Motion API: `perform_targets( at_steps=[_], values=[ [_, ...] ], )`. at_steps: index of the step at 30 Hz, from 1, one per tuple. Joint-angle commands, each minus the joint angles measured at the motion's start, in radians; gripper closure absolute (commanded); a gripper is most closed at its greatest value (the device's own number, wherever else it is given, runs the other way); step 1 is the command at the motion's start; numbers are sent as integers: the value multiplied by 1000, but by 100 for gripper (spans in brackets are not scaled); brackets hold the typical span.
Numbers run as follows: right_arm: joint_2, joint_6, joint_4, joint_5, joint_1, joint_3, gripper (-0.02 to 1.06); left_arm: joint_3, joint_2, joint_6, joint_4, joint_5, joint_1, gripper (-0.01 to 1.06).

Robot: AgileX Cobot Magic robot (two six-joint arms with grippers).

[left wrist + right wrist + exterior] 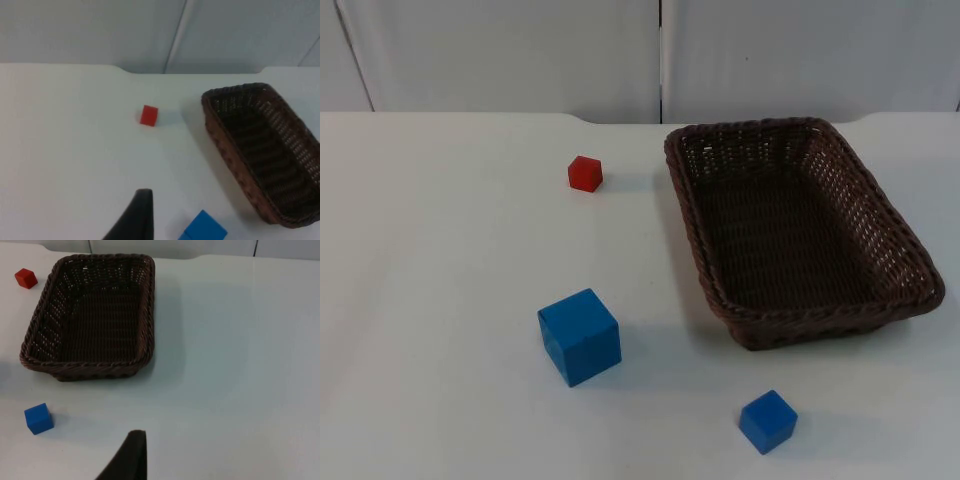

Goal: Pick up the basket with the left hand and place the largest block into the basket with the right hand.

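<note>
No writing or brand is seen on anything. The dark wicker basket (905,250) sits on the white table (440,300), with the large blue block (579,336) well to its left — partly cut off in the left wrist view. Whether either gripper is apart or together cannot be told.

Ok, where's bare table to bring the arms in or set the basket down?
Widest free patch: the white table left of the red block and big blue block. Also bare: right of the basket in the right wrist view. Tightest: between the basket's near rim, the big blue block and the small blue block.
</note>
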Motion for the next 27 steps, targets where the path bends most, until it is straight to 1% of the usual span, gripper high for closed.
perform_targets(
  at_steps=[1,8,13,20,23,27],
  values=[
    [-3,-1,0,-6,-7,3,-1,-12,25,38,-52,4,1,0],
    [-3,-1,0,-6,-7,3,-1,-12,92,120,-120,10,1,0],
    [-3,-1,0,-6,-7,3,-1,-12,183,216,-215,50,1,0],
    [-3,-1,0,-6,-7,3,-1,-12,275,267,-260,59,-6,0],
    [-3,-1,0,-6,-7,3,-1,-12,305,280,-272,57,-25,0],
    [-3,-1,0,-6,-7,3,-1,-12,371,294,-284,13,-99,0]
  ],
)
